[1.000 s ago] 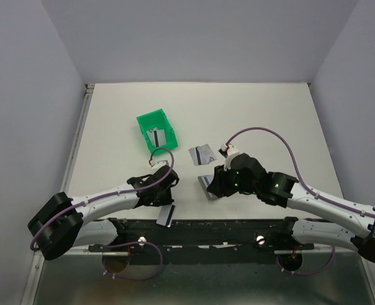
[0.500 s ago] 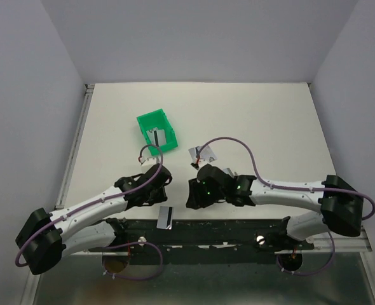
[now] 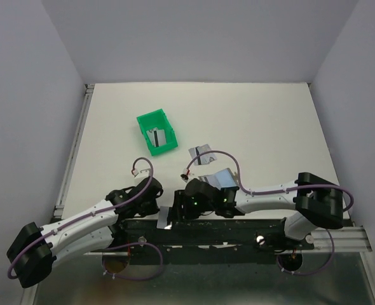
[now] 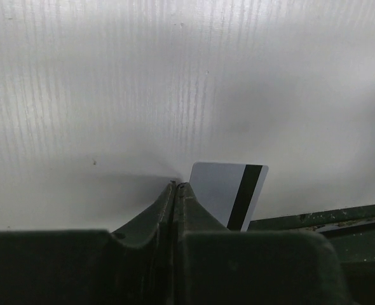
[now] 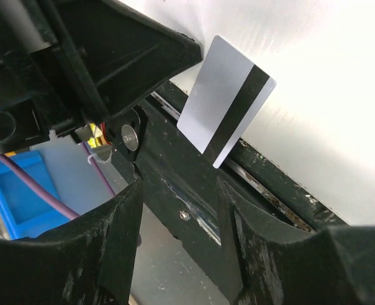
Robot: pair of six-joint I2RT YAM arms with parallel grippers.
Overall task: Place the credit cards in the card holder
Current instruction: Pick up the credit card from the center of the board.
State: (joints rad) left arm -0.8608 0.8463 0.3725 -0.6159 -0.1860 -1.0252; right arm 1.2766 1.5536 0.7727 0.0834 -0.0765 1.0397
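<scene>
- Left wrist view: left gripper (image 4: 175,185) has its fingers pressed tip to tip, with no gap and nothing between them. The tips are down at the table (image 4: 111,76).
- The card (image 4: 229,194) lies flat just right of those tips, close to the right finger and outside the jaws. Its dark stripe is on the side away from the tips. I cannot tell whether the finger touches it.
- Right wrist view: right gripper (image 5: 178,190) stands wide open with the gap bare. It holds nothing.
- The card (image 5: 229,98) lies ahead of the right jaws and a little right of their midline, well short of the fingertips. Its whole near end hangs past the table edge over the black rail (image 5: 194,190).
- The left gripper's dark body fills the space ahead-left of the right jaws.
- Top view: left gripper (image 3: 154,202) and right gripper (image 3: 178,210) face each other at the near edge, with the card (image 3: 164,217) between and just under them.
- The holder (image 3: 222,178) is the blue-grey flat piece lying behind the right jaws beside that wrist, on the side away from the rail. It is not gripped.
- A loose grey piece (image 3: 202,154), which looks like a card, lies beyond the holder, well apart from both jaws.
- The bin (image 3: 146,124) is far ahead of the left jaws, with a second card (image 3: 157,136) inside.
</scene>
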